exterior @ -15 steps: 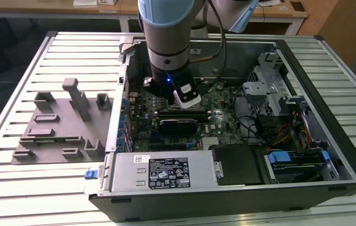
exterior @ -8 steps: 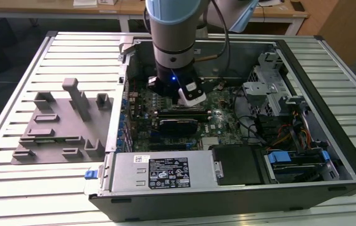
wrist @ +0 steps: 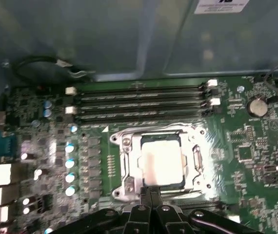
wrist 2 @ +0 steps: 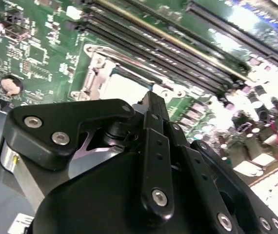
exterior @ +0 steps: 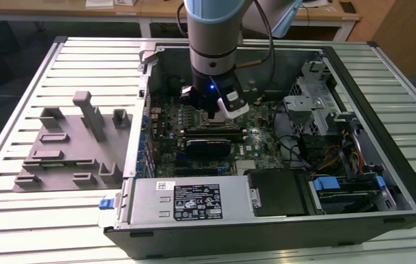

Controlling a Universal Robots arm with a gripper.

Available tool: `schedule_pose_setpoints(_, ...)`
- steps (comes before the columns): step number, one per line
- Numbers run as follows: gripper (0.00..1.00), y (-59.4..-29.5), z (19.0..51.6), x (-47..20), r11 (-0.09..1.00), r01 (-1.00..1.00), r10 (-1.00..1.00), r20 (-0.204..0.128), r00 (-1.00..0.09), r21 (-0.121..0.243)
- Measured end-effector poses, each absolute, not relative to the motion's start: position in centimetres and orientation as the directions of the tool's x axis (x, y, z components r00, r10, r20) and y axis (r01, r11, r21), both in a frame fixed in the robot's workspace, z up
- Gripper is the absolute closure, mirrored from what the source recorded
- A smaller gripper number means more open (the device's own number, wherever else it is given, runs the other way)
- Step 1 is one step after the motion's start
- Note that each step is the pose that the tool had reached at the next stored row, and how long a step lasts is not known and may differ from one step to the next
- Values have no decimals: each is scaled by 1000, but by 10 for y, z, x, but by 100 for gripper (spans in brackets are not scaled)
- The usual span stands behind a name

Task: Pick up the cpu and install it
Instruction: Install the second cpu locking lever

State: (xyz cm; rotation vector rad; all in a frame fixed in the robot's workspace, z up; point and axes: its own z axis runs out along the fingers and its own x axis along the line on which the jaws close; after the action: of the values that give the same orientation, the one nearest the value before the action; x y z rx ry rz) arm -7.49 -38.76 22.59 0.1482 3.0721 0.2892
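Note:
The cpu [wrist: 162,163], a flat square chip with a bright silver top, lies inside the metal socket frame [wrist: 124,146] on the green motherboard. Its pale top also shows in the second wrist view as the cpu [wrist 2: 122,87]. My gripper [wrist: 151,191] hangs just above the edge of the socket, its two black fingers pressed together with nothing between them. The same shut fingertips show in the second wrist view, where the gripper [wrist 2: 151,100] points down at the socket. In the exterior view the gripper [exterior: 216,114] reaches into the open computer case.
Several long memory slots [wrist: 139,102] run beside the socket. A silver power supply box [exterior: 193,201] sits at the case's front, and a drive cage with cables [exterior: 325,126] stands on the exterior view's right. A grey fixture plate [exterior: 68,148] lies on the table at that view's left.

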Motion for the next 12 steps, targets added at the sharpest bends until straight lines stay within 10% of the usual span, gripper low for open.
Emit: schedule_pose_setpoints(12, 89, -365, 222, -55, 985, 91, 98, -47, -994, 144)
